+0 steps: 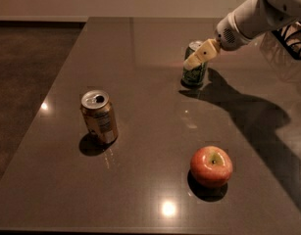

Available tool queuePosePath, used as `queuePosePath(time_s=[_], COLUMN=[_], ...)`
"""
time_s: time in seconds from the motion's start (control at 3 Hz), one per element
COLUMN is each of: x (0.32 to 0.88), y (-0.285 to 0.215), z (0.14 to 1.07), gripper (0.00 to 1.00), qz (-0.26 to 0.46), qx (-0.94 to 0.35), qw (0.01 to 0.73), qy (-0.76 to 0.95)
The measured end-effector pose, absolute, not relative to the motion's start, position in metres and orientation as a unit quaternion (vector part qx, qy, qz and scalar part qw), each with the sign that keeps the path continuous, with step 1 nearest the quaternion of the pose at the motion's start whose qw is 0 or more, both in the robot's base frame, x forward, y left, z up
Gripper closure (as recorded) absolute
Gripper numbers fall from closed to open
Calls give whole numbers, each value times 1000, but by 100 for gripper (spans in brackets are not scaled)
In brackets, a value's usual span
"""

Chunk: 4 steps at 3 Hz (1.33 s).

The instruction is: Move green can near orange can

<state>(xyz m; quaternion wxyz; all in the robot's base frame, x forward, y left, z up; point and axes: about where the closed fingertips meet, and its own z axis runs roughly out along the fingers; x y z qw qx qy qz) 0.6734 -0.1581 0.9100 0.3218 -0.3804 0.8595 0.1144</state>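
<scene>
The green can stands upright on the dark table at the back, right of centre. My gripper reaches in from the upper right and sits at the can's upper part, partly covering its top. The orange can stands upright at the left middle of the table, tilted slightly, well apart from the green can and from my gripper.
A red-yellow apple lies at the front right of the table. My white arm crosses the upper right corner and casts a broad shadow over the table's right side. The table's left edge borders dark floor.
</scene>
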Motion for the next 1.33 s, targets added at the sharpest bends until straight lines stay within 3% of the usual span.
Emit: queuePosePath(time_s=[1.0,1.33], x=[639,613], y=[-107,-82], z=[933,941], gripper=[88,100], qz=[147,153], qx=[-459,-508], qw=[327,323], qy=[813,783])
